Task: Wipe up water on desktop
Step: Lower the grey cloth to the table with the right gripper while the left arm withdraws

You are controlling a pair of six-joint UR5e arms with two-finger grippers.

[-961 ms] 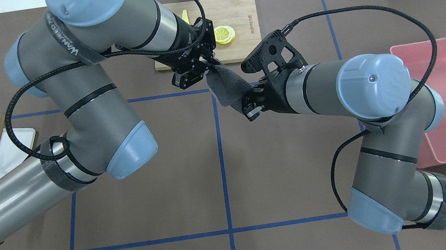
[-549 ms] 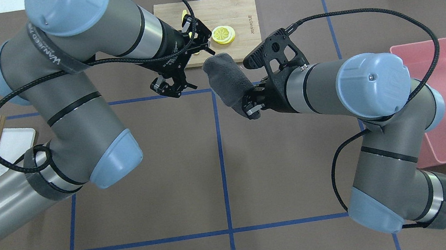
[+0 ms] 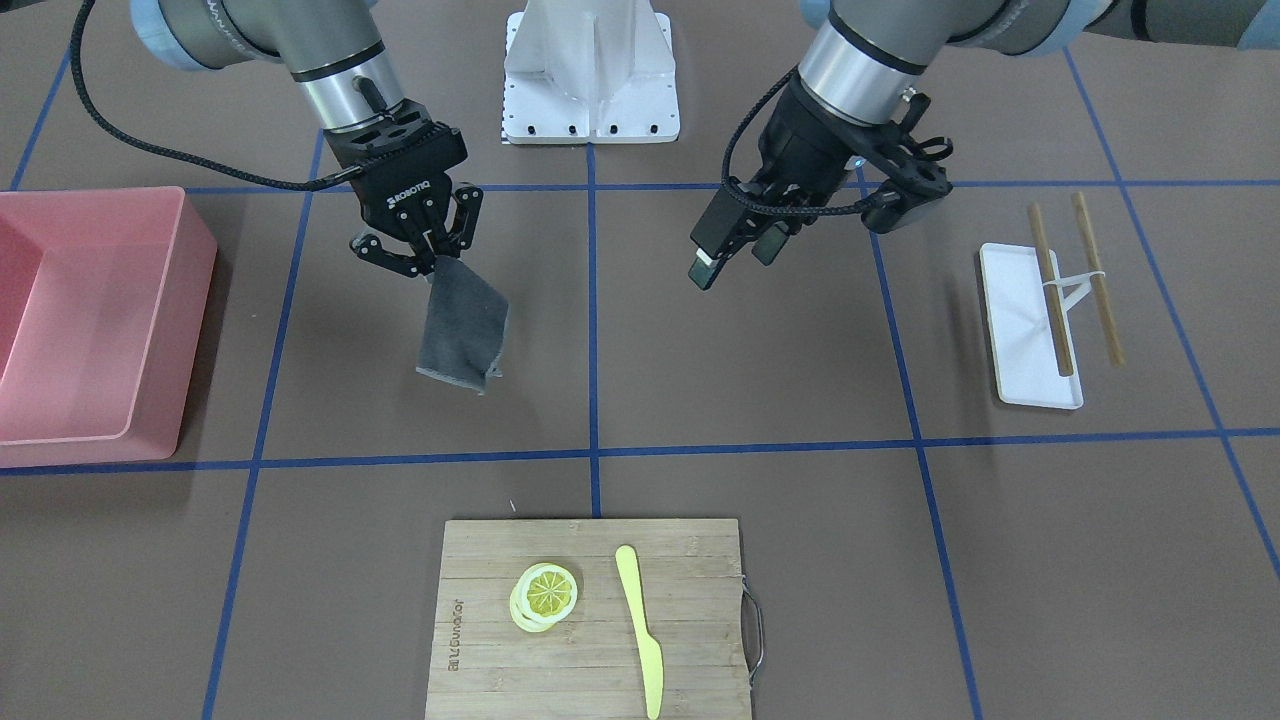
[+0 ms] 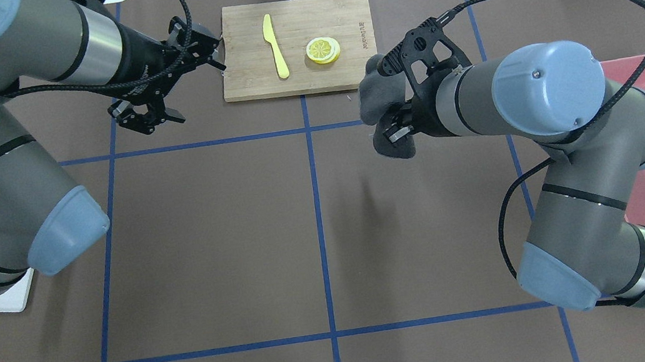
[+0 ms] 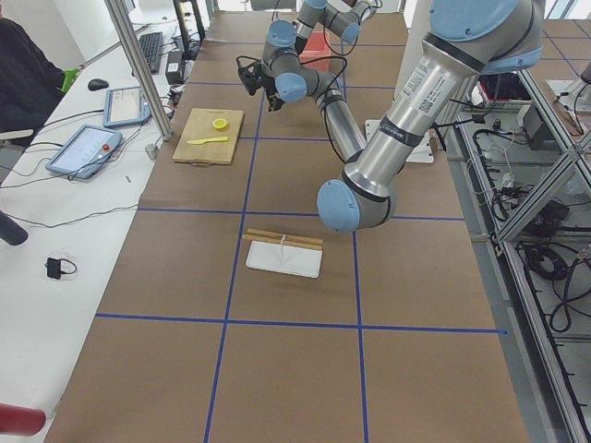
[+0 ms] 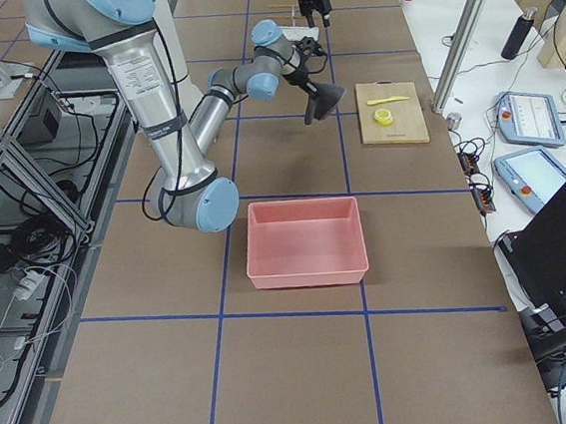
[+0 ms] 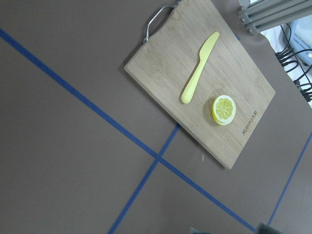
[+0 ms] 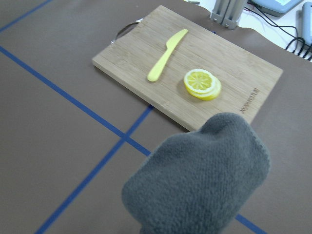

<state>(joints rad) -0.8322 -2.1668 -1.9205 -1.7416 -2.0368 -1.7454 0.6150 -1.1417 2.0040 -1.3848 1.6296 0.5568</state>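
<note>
My right gripper (image 4: pixel 394 131) is shut on a dark grey cloth (image 4: pixel 375 98) and holds it up over the desktop (image 4: pixel 210 234), a brown surface crossed by blue tape lines. In the front-facing view the cloth (image 3: pixel 462 335) hangs down from this gripper (image 3: pixel 425 255). It fills the bottom of the right wrist view (image 8: pixel 200 180). My left gripper (image 4: pixel 146 114) is open and empty, left of the cutting board; it also shows in the front-facing view (image 3: pixel 735 257). I see no water on the desktop.
A bamboo cutting board (image 4: pixel 252 39) at the far middle bears a yellow knife (image 4: pixel 275 45) and lemon slices (image 4: pixel 323 49). A pink bin (image 3: pixel 100 300) stands on my right. A white tray (image 3: pixel 1025 330) with chopsticks (image 3: pixel 1050 290) lies on my left.
My left gripper let go of the cloth's far end and drew back to the left. My right gripper moved right and a little farther away, with the cloth still in it.
</note>
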